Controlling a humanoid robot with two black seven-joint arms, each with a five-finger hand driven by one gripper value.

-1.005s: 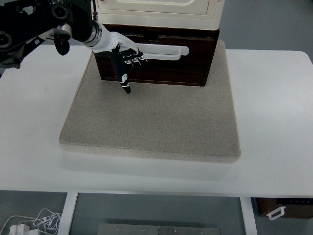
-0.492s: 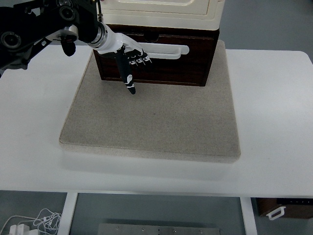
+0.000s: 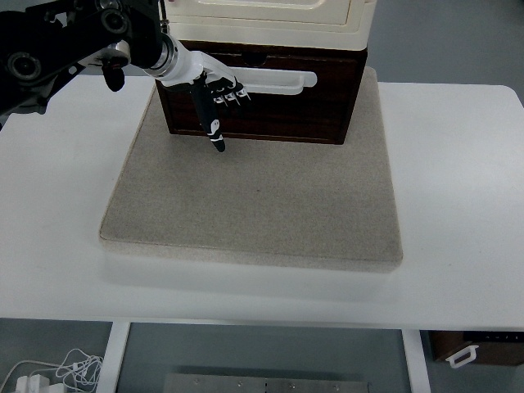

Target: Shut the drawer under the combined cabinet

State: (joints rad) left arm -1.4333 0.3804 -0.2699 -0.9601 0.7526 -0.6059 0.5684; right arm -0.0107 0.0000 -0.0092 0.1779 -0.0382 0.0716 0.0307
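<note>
White surface (image 3: pixel 458 188) carried a coarse beige mat (image 3: pixel 254 205); at upper centre sat the dark wooden drawer (image 3: pixel 278 102) (long white handle (image 3: pixel 278 79)), the left hand (image 3: pixel 214 94) curled empty against its front.

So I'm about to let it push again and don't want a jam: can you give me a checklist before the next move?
1. Left hand placed at the drawer front, beside the white handle: ok.
2. Fingers curled, one pointing down, holding nothing: ok.
3. Drawer fully shut: cannot tell; its front appears close to the cabinet face.
4. Grey mat before the drawer free of obstacles: ok.
5. Right hand out of the way: ok, not in view.
</note>
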